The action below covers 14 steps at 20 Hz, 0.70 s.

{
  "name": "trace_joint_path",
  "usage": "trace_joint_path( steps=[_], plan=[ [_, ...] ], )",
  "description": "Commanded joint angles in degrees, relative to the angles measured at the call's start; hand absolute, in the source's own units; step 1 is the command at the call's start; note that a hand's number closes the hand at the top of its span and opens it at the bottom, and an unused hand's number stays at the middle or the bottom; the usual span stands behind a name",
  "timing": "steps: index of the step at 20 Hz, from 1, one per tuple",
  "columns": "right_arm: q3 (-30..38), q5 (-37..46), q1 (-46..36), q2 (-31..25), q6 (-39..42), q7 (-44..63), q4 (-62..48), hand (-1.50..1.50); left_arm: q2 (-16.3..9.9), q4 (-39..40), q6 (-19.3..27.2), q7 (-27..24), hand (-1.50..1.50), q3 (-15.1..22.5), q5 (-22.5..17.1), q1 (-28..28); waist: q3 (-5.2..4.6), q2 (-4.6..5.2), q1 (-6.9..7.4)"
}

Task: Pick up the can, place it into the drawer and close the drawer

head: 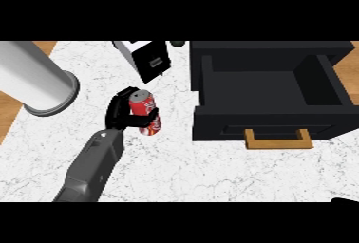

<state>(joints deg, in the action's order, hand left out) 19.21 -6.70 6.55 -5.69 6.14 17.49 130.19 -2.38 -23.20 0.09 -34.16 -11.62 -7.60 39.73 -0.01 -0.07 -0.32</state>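
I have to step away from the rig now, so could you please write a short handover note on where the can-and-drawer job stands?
Left hand: fingers curled round the red can, holding it left of the drawer.
Right hand: only a dark tip shows at the lower right edge; its fingers cannot be judged.
Drawer: pulled open, nothing visible inside, wooden handle facing the robot.
Also on the counter: a grey cylinder at the left and a black-and-white box behind the can.
Done: can grasped.
Left: carry the can right, over the drawer's open compartment, release it inside, then push the drawer shut.
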Motion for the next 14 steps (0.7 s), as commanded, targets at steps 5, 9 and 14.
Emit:
trace_joint_path(
  steps=[5, 9, 14],
  plan=[
    [1.6, 0.1, -3.6, -1.8, -1.0, 1.7, -3.1, -1.50, 2.3, -16.1, 3.7, 15.7, 1.50, 5.7, 1.3, 3.4, 0.06, -0.32, 1.03],
    [-0.4, 1.3, -5.0, -1.5, -2.2, 3.9, 0.0, -1.50, 2.3, -21.0, 7.6, 22.8, 1.50, 10.7, -2.2, 8.0, 0.01, -0.21, 0.29],
    [1.1, 1.7, -3.3, -0.5, -0.9, -2.6, -5.2, -1.50, 2.4, -30.2, 11.7, 33.6, 1.50, 12.9, -3.4, 11.9, 0.06, -0.15, 0.33]
  ],
)
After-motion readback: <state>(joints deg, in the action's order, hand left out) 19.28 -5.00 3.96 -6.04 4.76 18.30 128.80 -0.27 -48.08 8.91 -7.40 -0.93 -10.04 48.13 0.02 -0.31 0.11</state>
